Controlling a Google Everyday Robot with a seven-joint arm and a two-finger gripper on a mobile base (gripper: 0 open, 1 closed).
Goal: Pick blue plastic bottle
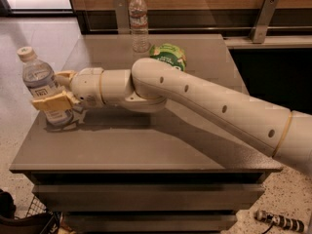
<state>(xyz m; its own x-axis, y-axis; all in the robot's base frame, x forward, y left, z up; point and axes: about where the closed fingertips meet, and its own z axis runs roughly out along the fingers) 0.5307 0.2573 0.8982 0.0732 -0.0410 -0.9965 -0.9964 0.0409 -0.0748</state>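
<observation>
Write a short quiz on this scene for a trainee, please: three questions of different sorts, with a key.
1. True or false: the gripper, at the left edge of the table, is shut on the blue plastic bottle.
2. Where does the slim clear bottle stand? A: at the table's far edge. B: on the floor. C: in the gripper.
3. Which colour is the cap of the blue plastic bottle?
Key: 1 true; 2 A; 3 white.
</observation>
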